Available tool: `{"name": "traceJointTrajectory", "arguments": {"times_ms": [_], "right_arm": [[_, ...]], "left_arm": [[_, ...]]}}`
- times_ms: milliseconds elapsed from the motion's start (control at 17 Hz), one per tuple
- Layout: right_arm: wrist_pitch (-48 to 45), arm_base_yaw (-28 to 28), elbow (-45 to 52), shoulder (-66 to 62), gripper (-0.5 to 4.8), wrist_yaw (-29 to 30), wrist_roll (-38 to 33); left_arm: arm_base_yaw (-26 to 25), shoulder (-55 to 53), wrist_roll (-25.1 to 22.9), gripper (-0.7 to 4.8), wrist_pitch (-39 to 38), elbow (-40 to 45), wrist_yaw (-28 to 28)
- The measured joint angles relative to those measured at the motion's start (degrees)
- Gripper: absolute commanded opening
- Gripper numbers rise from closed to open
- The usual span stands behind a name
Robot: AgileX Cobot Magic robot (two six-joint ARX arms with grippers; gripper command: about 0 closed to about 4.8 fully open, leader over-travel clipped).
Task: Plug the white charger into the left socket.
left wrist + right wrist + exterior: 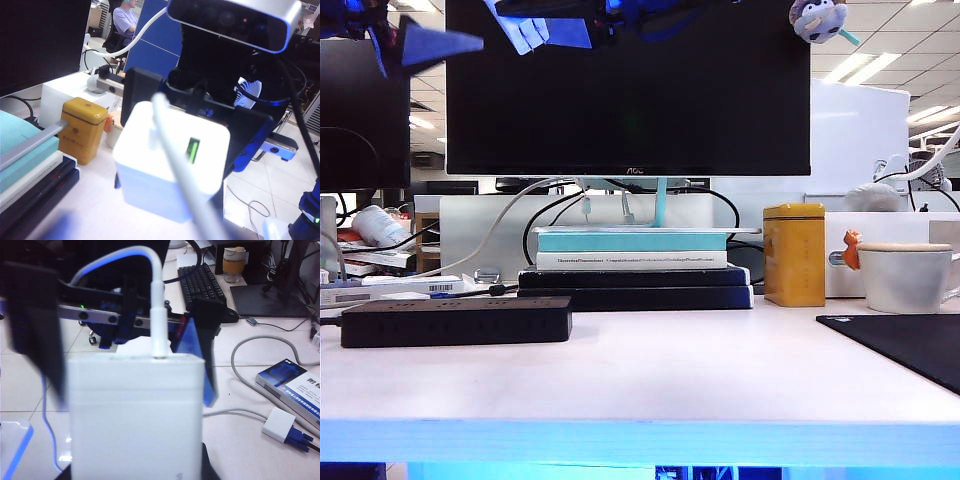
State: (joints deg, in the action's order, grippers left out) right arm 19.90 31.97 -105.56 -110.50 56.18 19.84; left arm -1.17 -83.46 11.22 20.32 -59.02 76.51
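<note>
Both grippers (420, 40) (132, 355), white charger (135, 415) over power strip (455, 322)

Long matte black power strip (455, 321) lying left on the pale surface (650, 375), stacked books (635, 270) behind centre, yellow tin (794, 254) and beige ceramic cup (906, 277) right.

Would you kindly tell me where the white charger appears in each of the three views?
Exterior view: at the top edge, left of centre, in the right pincer's fingers.
Left wrist view: centre, the white charger held by the right pincer.
Right wrist view: lower centre, between that pincer's fingers; left pincer not made out.
Shared landmark: yellow tin, exterior and left wrist views.
</note>
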Motion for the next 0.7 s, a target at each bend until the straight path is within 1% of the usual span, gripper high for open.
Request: {"name": "traceJointTrajectory", "arguments": {"times_ms": [59,117,352,469,704], "right_arm": [[-0.02,0.02,0.00,0.00,1.26,-0.02,-0.11],[-0.04,0.00,0.00,0.00,1.26,-0.04,-0.31],[-0.39,0.00,0.00,0.02,1.26,0.02,-0.52],[-0.04,0.00,0.00,0.02,1.26,0.50,-0.52],[1.84,-0.13,-0.02,0.24,1.26,0.87,-0.57]], "left_arm": [[0.00,0.00,0.00,1.44,-0.02,0.00,0.02],[0.00,0.00,0.02,1.42,-0.02,0.00,0.02],[0.00,-0.02,0.02,1.42,0.02,0.00,-3.13],[0.00,-0.02,0.37,1.42,0.42,0.00,-3.30],[2.05,-0.07,2.62,1.42,4.66,0.02,-3.98]]}}
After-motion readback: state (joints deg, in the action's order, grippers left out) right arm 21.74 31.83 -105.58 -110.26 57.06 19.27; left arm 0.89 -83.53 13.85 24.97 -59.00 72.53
